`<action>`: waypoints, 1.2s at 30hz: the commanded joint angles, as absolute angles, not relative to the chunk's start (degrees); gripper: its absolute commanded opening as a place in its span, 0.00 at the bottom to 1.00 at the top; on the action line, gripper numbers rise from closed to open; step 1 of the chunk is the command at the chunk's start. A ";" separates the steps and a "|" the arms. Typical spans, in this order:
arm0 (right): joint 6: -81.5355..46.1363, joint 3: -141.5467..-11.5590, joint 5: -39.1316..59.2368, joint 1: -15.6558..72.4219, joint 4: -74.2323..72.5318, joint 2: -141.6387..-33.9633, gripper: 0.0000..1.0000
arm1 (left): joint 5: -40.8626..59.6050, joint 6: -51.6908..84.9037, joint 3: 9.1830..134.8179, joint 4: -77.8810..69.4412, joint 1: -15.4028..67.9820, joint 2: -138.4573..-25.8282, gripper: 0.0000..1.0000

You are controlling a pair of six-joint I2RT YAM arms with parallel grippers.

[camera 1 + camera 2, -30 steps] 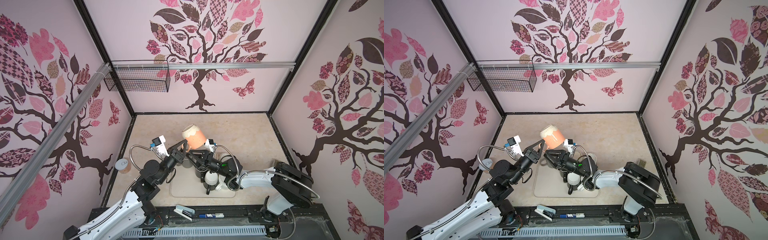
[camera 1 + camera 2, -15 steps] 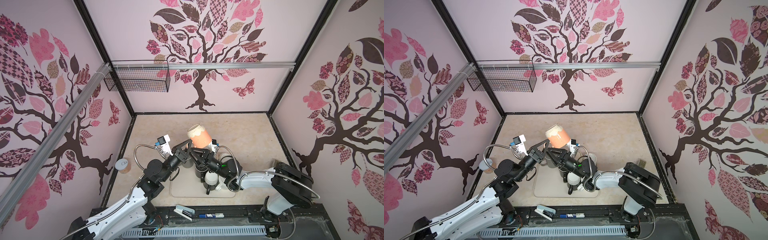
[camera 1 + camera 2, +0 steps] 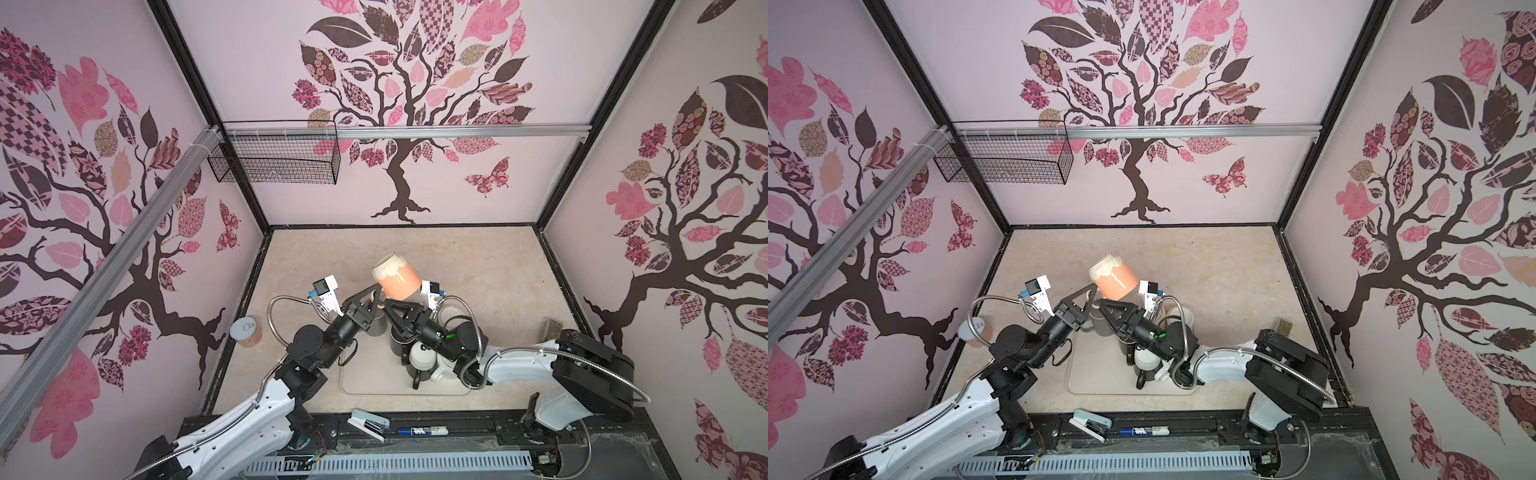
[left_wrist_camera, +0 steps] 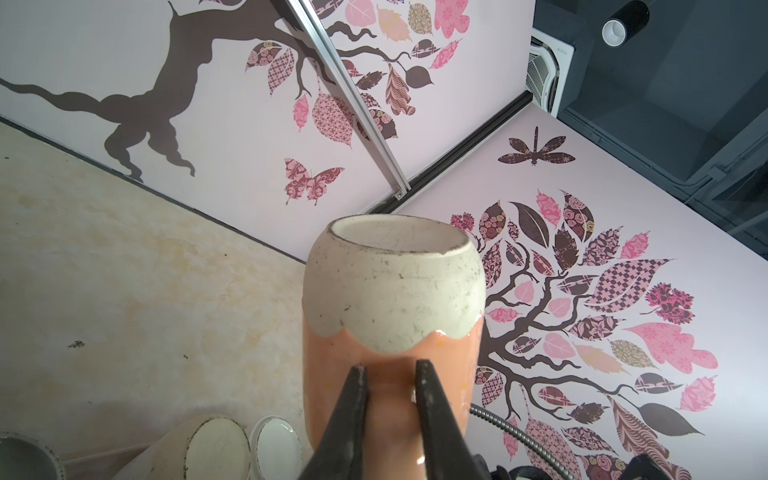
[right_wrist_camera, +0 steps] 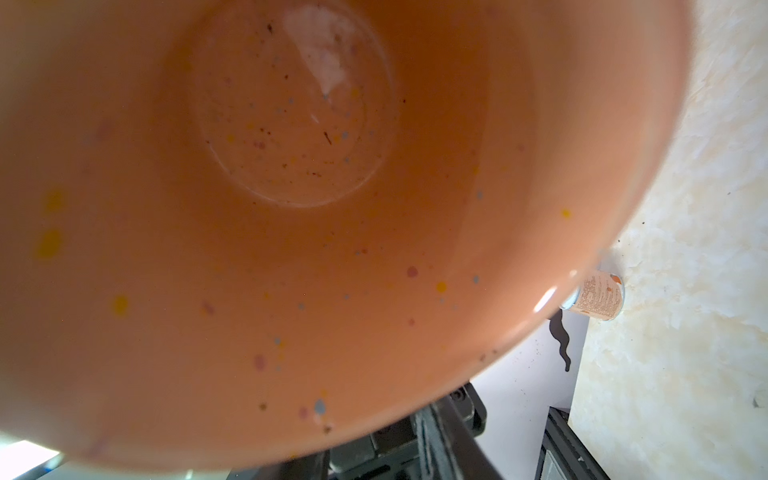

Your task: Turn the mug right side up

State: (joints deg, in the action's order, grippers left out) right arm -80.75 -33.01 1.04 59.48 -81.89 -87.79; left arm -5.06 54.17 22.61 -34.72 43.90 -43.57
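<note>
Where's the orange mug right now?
In both top views the mug is held up mid-scene, base up, by the mat's far edge. The left gripper pinches its handle and the right gripper is at its mouth.

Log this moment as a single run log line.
mug: aloft, base up, tilted | left gripper: shut on mug | right gripper: at mug mouth, grip unclear

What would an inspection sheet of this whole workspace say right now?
Surface: beige table, pale mat near the front.
Job's things: orange mug held above the table, cream base tilted upward.
Clutter: grey cup and white cup on the mat; can, stapler, marker.
Grippers: left gripper shut on the mug's handle; right gripper at the mug's rim, grip unclear.
Cables: metal hoses loop off both arms, no snag seen.
Surroundings: tree-decal walls, wire basket.
</note>
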 commanded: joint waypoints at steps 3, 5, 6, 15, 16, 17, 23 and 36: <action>-83.53 -38.16 -3.89 57.80 -87.69 -90.09 0.34 | 0.13 57.00 20.93 -43.75 44.92 -41.70 0.00; -84.34 -38.91 -4.03 57.75 -88.51 -91.21 0.33 | 0.66 57.08 20.65 -44.10 44.99 -41.49 0.00; -84.88 -39.34 -3.98 57.79 -88.12 -91.51 0.33 | 0.96 56.87 20.63 -43.96 44.96 -41.27 0.00; -87.87 -41.02 -4.55 57.66 -87.61 -93.32 0.29 | 1.63 57.65 19.32 -43.93 45.01 -40.16 0.00; -88.11 -41.04 -5.06 57.72 -88.15 -93.55 0.17 | 1.36 57.53 19.28 -43.71 45.00 -39.96 0.00; -88.36 -41.02 -5.47 57.69 -88.45 -93.78 0.10 | 1.31 57.17 19.20 -43.63 45.00 -39.77 0.00; -87.74 -41.10 -4.74 56.70 -87.53 -93.06 0.00 | 1.28 56.24 18.25 -41.58 44.91 -37.86 0.00; -74.44 -44.40 8.47 50.80 -65.94 -84.99 0.00 | -11.74 48.41 17.62 -22.48 44.57 -25.49 0.06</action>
